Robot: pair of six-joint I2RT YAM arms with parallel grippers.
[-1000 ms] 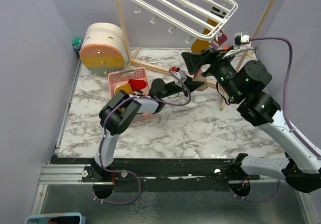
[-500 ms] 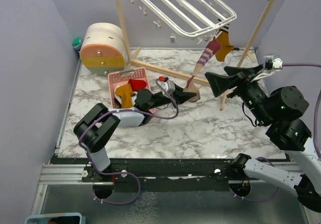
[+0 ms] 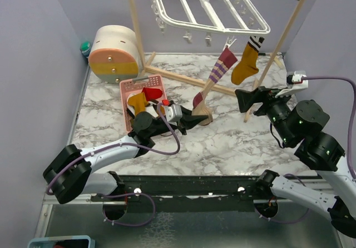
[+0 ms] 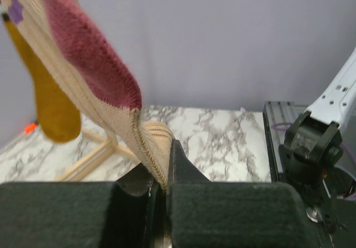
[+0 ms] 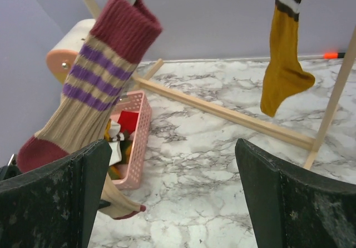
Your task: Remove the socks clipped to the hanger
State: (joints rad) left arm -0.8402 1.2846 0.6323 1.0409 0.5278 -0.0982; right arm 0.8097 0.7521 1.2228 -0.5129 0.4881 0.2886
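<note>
As seen from above: white hanger tilted high at the back, between the uprights of the wooden rack. Clipped along its near right edge, two socks.

First, the striped sock: maroon cuff in a clip, purple bands on beige, maroon heel. Pulled down and to the left in one taut slant. Beige toe pinched tight between the left arm's fingers, high over the marble worktop. In the left wrist view, closed hard on the knit with no gap to either side.

Just to its right, the mustard sock: black-and-white cuff in its own clip, hanging free.

Right arm's fingers spread wide and holding nothing, near the foot of the mustard sock but apart from it. From the right wrist, the striped sock at the left, partly behind the left dark pad, and the mustard sock above the right one.

Left of the pinched toe, a pink basket on the worktop, with a yellow sock and a red sock inside. Further back on the left, a round beige and orange drawer box.

Any lettering too small to read.
</note>
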